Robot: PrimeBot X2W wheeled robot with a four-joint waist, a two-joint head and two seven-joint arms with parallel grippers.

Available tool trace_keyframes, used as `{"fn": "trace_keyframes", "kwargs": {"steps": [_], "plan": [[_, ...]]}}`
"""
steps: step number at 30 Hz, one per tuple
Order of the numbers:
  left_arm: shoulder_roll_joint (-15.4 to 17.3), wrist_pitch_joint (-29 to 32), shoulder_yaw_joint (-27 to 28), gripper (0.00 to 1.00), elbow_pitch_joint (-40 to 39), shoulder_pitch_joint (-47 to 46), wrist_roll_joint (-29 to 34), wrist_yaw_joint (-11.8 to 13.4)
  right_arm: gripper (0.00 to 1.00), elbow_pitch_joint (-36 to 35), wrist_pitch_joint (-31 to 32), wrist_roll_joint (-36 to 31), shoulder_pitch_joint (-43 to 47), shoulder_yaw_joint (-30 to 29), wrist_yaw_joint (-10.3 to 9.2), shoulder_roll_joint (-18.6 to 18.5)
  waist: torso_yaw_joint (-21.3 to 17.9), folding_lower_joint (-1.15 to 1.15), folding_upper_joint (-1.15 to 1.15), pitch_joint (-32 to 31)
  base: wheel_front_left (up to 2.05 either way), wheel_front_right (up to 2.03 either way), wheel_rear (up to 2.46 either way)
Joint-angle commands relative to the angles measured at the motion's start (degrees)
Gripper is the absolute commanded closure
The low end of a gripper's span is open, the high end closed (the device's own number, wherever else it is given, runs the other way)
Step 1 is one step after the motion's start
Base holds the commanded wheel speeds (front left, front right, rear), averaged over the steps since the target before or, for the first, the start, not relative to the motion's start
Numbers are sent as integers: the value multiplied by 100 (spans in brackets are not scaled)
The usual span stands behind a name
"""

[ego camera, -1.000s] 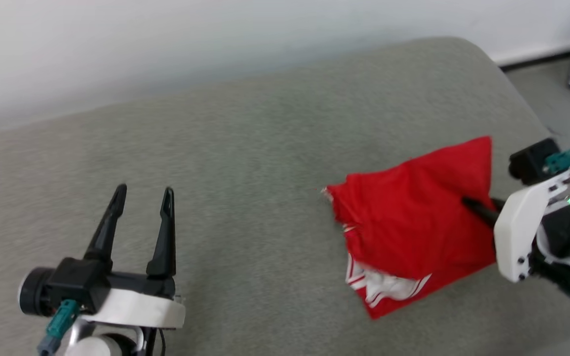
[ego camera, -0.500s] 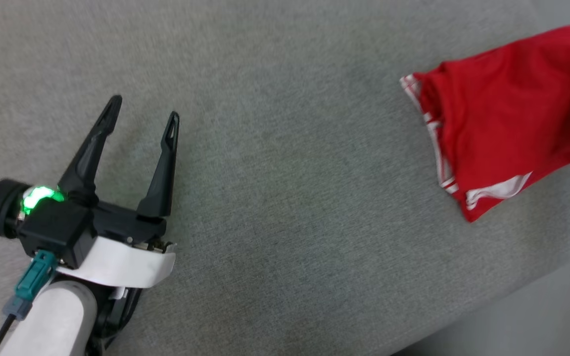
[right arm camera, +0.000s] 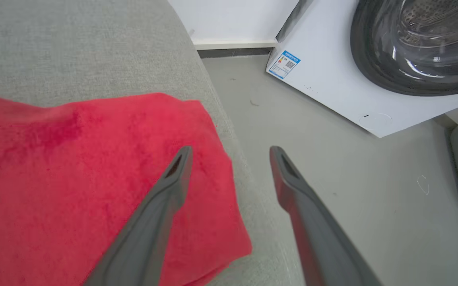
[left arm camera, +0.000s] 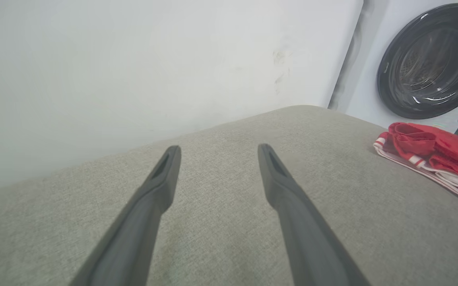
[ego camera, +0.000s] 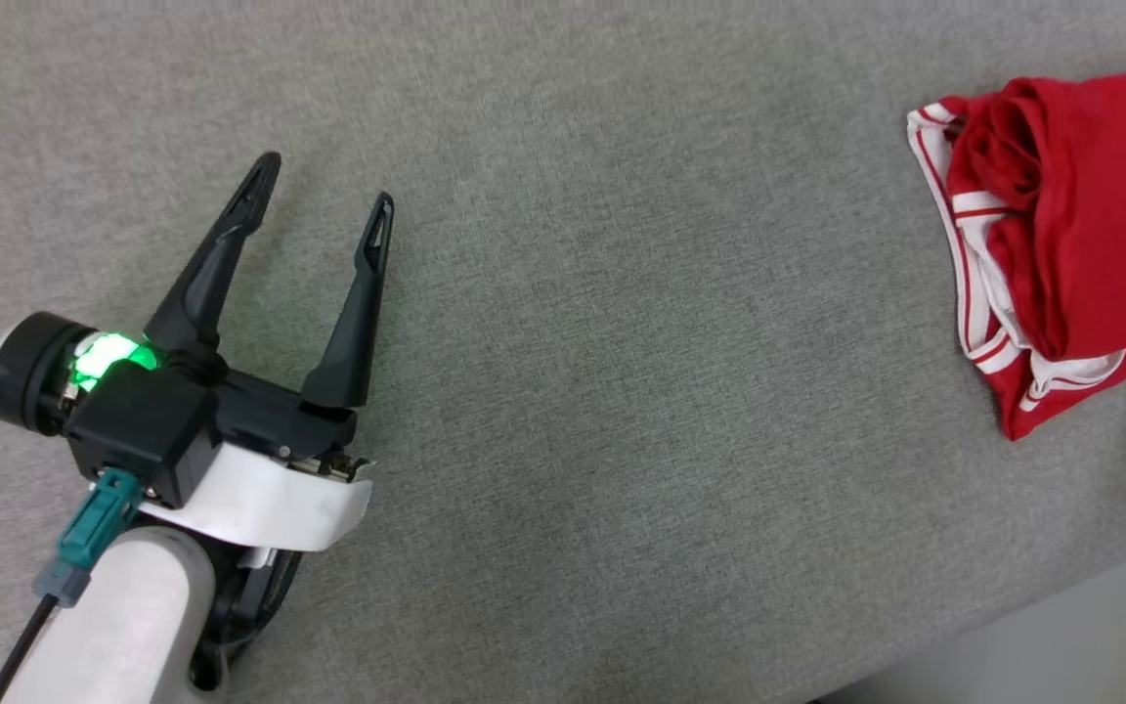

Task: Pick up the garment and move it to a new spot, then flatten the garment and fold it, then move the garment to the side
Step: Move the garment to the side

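The garment [ego camera: 1071, 244] is lying bunched at the surface's [ego camera: 622, 342] right edge, partly beneath the spread, empty right pincer [right arm camera: 230, 150]; the left pincer [ego camera: 326, 181], also spread, is hovering well apart leftward.

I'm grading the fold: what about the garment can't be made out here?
Head view: the garment runs past the right edge; its far side is cut off.
Left wrist view: small, also cut by the right edge.
Right wrist view: the right claw has a finger across it; contact unclear.
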Motion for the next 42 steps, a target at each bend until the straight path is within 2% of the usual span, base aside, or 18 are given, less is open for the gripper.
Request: {"fn": "trace_keyframes", "kwargs": {"steps": [1,8,17,24,31,36,42], "plan": [[-24,-45,-12,0,46,94,-35,29,0,-4,-100,-123,-18,-102,-4,67,26,-1,0,-183,0,0,0],[-282,-293,-108,0,387,416,-180,155,0,-563,-491,-520,487,-594,-4,297,162,-1,0,-957,0,0,0],[-556,-537,-46,0,796,1048,-394,446,0,-2114,-565,-576,1871,-721,-4,968,543,-1,0,-1987,0,0,0],[-679,-630,20,0,1034,1500,-495,620,0,-3048,-528,-521,2874,-423,-4,1552,929,-1,0,-2491,0,0,0],[-678,-711,199,0,1229,1729,-544,697,0,-3594,-662,-472,3307,203,-4,1952,1354,-1,0,-2784,0,0,0],[-660,-731,354,0,1381,1940,-616,724,0,-3815,-701,-443,3506,508,-4,2090,1566,-1,0,-3023,0,0,0],[-647,-755,461,0,1525,2255,-626,717,0,-3973,-649,-352,3879,694,-4,2133,1612,-1,0,-3332,0,0,0]]}}
